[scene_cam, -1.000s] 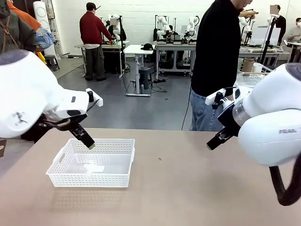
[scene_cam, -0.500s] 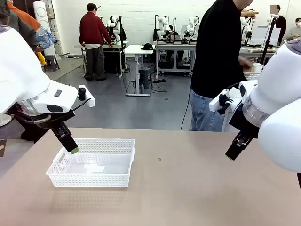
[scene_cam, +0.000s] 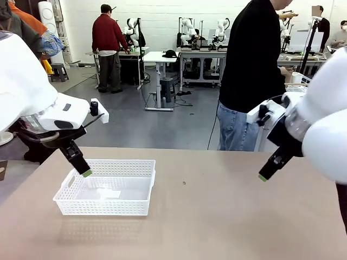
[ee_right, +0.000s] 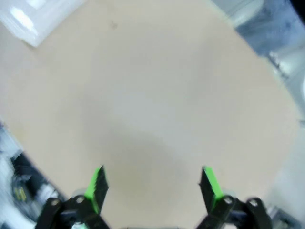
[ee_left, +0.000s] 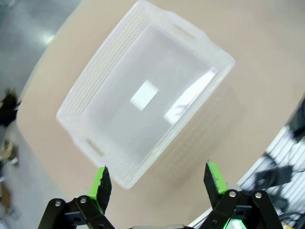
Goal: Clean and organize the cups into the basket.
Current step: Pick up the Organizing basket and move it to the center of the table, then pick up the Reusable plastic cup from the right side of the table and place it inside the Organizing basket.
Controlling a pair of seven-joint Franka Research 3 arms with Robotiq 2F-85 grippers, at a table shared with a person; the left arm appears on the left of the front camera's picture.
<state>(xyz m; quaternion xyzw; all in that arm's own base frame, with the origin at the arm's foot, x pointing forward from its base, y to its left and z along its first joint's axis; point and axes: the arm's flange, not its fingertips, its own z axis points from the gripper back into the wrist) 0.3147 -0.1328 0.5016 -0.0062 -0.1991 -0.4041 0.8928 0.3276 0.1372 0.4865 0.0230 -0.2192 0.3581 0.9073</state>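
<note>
- The shallow white rectangular plastic basket, with small-hole lattice sides and a slot handle at each end, stood on the left part of the tan flat table; it sat flat, with one long side toward the robot; its smooth bottom showed a bright reflection of light.
- The left gripper, black with green pads, hung over the left end of the basket, pointing down and slightly to the right; in the left wrist view the whole basket lay below it, turned diagonal in the picture.
- The two fingers of the left gripper stood wide apart; nothing was between them, and they did not seem to touch the basket.
- The right gripper, of the same kind, hung over the right part of the table, well apart from the basket; it pointed down and to the left.
- In the right wrist view, which was blurred, its fingers were also spread wide with nothing between them; under them there was table surface.
- A person in a black top and blue jeans stood at the far side of the table, a little to the right of the middle; I could not tell what the hands were doing.
</note>
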